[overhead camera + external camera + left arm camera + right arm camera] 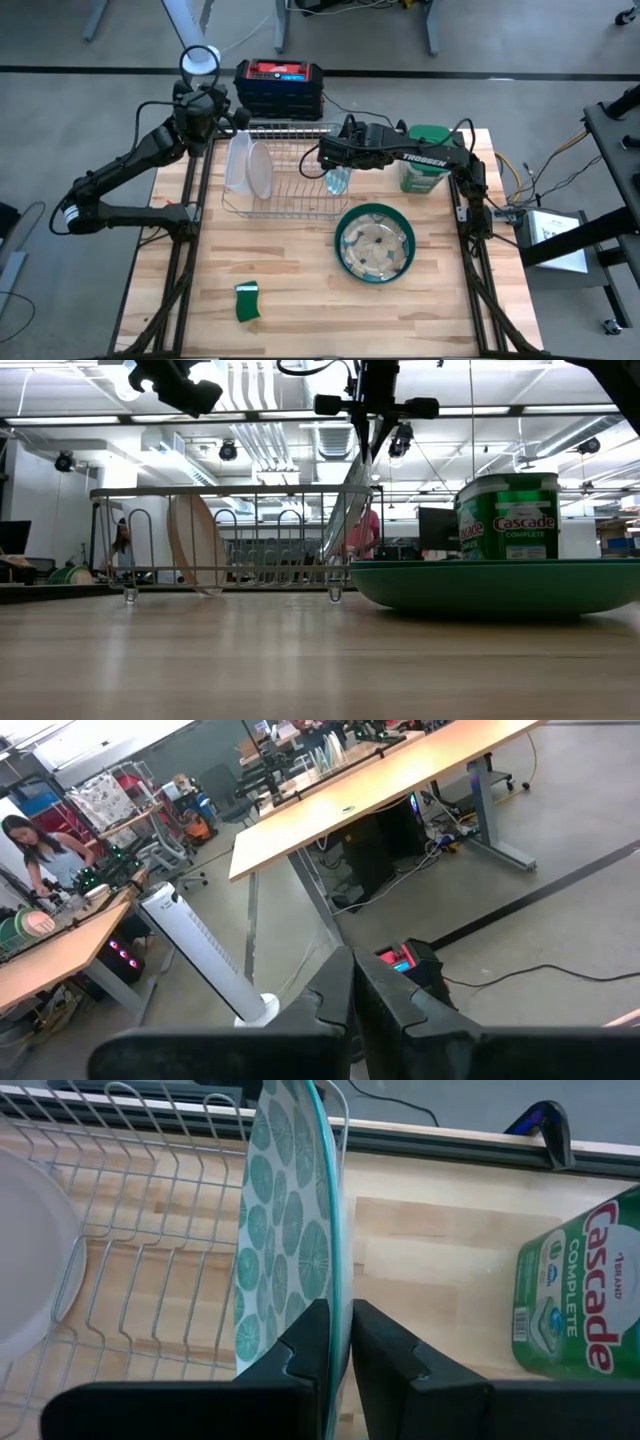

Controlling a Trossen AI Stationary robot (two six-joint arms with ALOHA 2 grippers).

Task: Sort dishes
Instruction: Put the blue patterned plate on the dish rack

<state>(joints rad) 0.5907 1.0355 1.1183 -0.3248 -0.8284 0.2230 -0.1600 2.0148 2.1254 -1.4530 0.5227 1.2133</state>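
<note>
A wire dish rack [285,170] stands at the table's far middle. A whitish-clear plate [256,168] stands on edge in its left part, leaning on the wires. My right gripper [335,155] reaches in from the right over the rack's right end, shut on a glassy plate with a green pattern [285,1230]. That plate stands nearly upright in the low view [348,510]. A dark green plate [374,243] with a pale patterned plate in it lies flat nearer on the table. My left gripper [352,995] hovers shut past the table's far left corner. My right gripper pinches the patterned plate's upper rim [340,1315] between its two fingers [312,1345], one on each face. The fingers come from above, pointing down. The plate hangs on edge, slightly tilted, its lower part [332,560] down among the rack's wires.
A green Cascade canister [425,160] stands right of the rack, close to my right arm. A small green sponge [247,302] lies near the front left. A black and red box [279,85] sits behind the rack. People stand at benches in the room beyond.
</note>
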